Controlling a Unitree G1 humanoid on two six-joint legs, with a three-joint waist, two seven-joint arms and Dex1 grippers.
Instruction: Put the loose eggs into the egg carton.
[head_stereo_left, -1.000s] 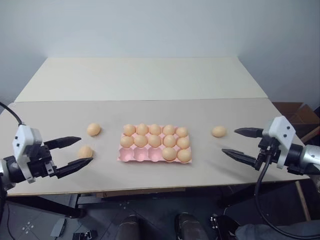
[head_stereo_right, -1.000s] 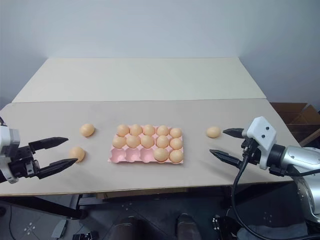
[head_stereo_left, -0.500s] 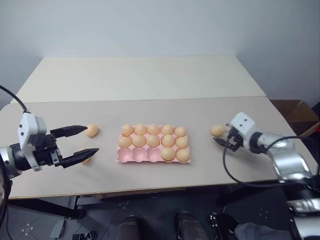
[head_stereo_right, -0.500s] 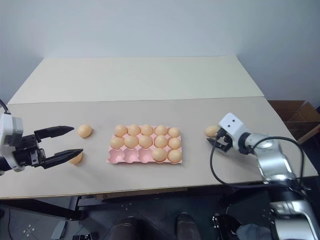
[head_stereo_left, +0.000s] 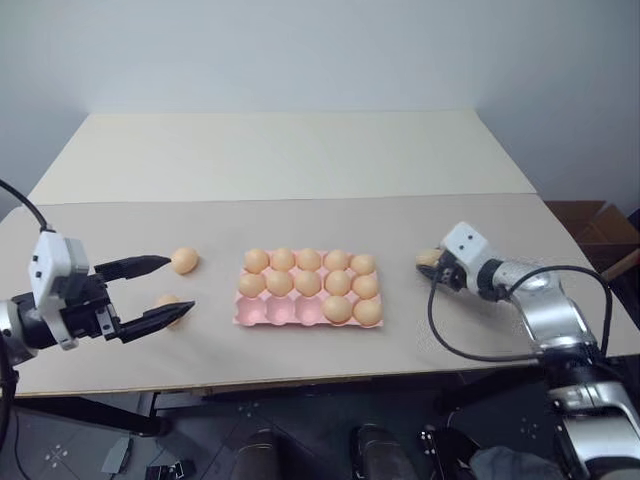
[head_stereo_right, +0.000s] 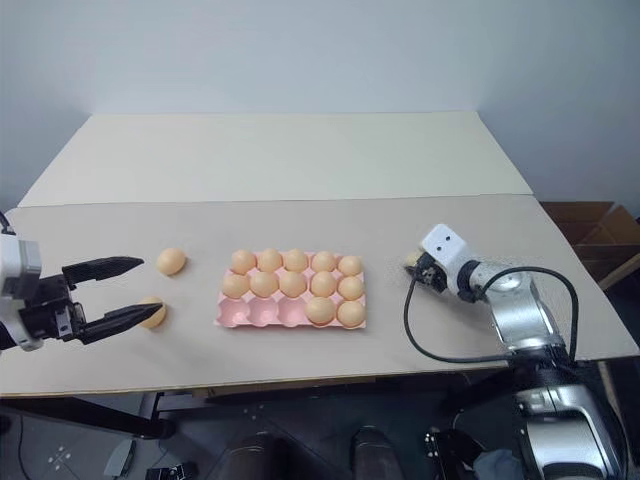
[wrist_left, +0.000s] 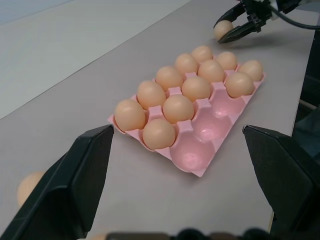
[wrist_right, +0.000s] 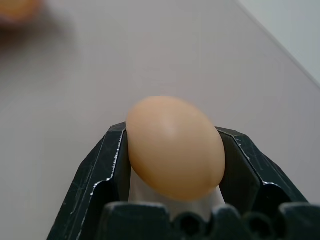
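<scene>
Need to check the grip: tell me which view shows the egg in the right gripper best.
The right wrist view: the egg sits large between the right gripper's two black fingers. The left wrist view shows it far off, small, past the carton. In both eye views the gripper mostly hides it.

No text, label or number can be read anywhere (carton included).

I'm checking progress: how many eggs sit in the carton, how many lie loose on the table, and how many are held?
In the egg carton, eggs: 12
On the table, loose eggs: 2
In the right tool, egg: 1
Total: 15 eggs
</scene>
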